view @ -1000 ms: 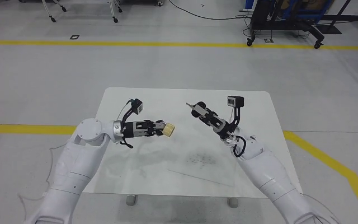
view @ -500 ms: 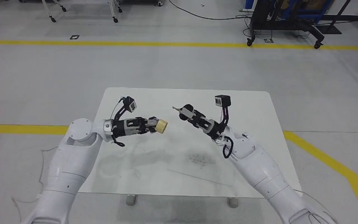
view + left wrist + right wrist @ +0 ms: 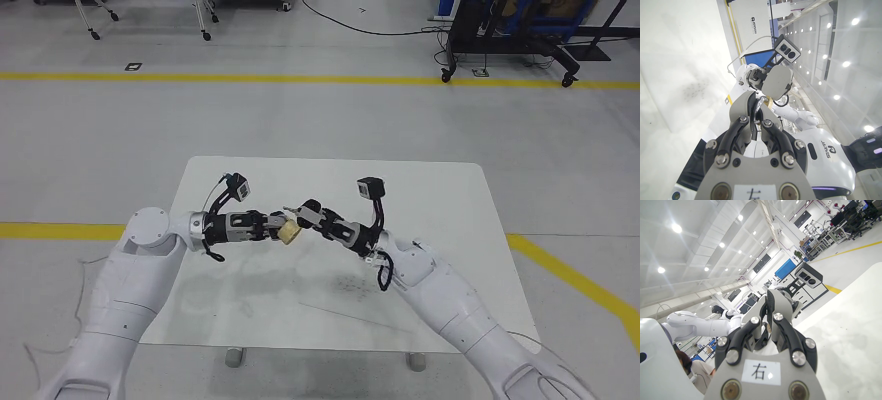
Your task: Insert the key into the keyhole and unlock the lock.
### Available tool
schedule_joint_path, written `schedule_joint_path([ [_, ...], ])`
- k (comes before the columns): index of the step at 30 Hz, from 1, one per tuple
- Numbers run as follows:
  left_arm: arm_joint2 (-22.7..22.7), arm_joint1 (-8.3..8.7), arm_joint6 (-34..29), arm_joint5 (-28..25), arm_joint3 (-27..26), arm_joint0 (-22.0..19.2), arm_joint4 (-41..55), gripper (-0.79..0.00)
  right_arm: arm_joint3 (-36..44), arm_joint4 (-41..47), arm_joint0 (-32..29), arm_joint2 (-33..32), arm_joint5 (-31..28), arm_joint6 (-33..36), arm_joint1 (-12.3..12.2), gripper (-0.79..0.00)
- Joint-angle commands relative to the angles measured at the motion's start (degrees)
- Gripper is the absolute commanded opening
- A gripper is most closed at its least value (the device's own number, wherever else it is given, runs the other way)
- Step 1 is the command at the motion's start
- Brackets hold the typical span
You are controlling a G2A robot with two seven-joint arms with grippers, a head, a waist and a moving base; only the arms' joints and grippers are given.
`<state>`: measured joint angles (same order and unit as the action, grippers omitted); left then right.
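Hanging over the middle of the bench (image 3: 440, 200), the lock (image 3: 289, 233) is clamped by its shackle (image 3: 760, 100) in the left gripper's (image 3: 277, 226) fingers. The key (image 3: 769, 328) is pinched in the right gripper's (image 3: 303, 211) fingers, just beside the lock. A dark smudge (image 3: 355, 285) is seen nearby, and the bench edges are seen well apart from both.

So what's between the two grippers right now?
The lock, held by its shackle in the left gripper; the right gripper, shut on the key, is close up at its other side. The top view shows no bare stretch between them.
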<state>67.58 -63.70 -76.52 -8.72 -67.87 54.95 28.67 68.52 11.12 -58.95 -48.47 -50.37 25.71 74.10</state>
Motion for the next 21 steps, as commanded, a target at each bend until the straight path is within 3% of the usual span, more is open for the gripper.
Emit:
schedule_joint_path([
  [1, -0.15, 0.03, 0.25, 0.07, 0.06, -0.13, -0.31, -0.785, -0.16, 0.49, -0.05, 0.14, -0.23, 1.26, 0.02, -0.785],
  [15, 0.74, 0.34, 5.54, -0.16, 0.29, -0.09, -2.51, -0.785, 0.12, 2.71, -0.92, -1.87, -2.09, 4.41, -0.63, -0.785],
  [21, 0.24, 0.06, 11.86, 2.42, -2.09, 1.84, -1.65, -0.785, 1.97, 0.16, -3.1, -3.27, 0.18, 3.35, -1.12, -0.785],
])
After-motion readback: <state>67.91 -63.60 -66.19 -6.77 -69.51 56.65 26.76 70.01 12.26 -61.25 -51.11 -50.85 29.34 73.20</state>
